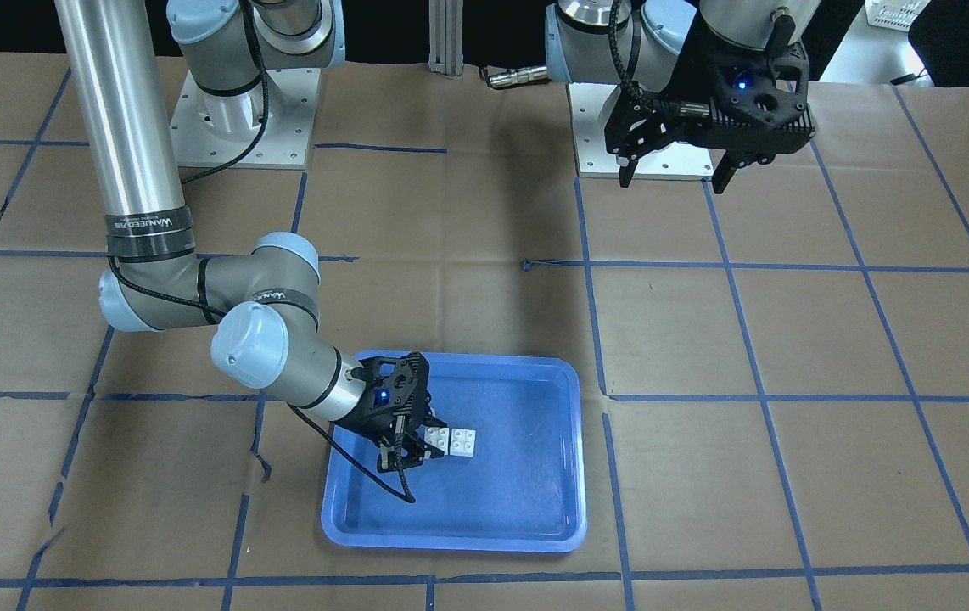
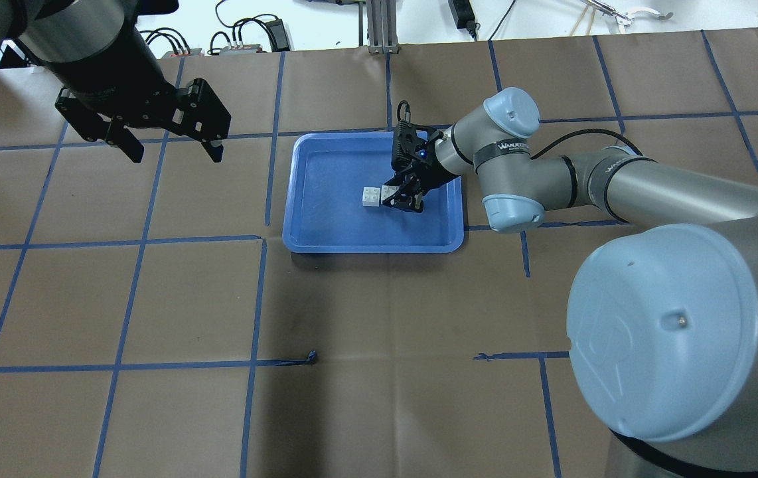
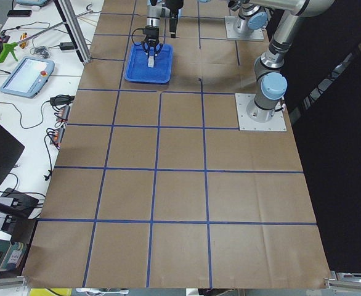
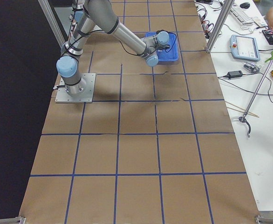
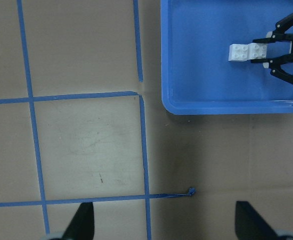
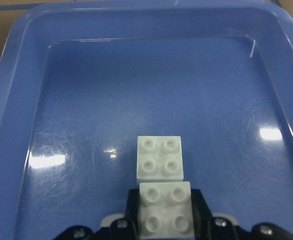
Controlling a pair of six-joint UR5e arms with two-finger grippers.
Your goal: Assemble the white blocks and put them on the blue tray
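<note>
The blue tray lies on the table; it also shows in the overhead view. Two white blocks lie side by side on its floor, both with studs up. The far white block touches the near white block; I cannot tell whether they are joined. My right gripper reaches low into the tray and is shut on the near block. My left gripper hangs open and empty high above the table, well to the left of the tray.
Brown paper with a blue tape grid covers the table. A short loose end of tape lies between the tray and the arm bases. The arm bases stand at the robot's edge. A bench with tools stands along one side of the table.
</note>
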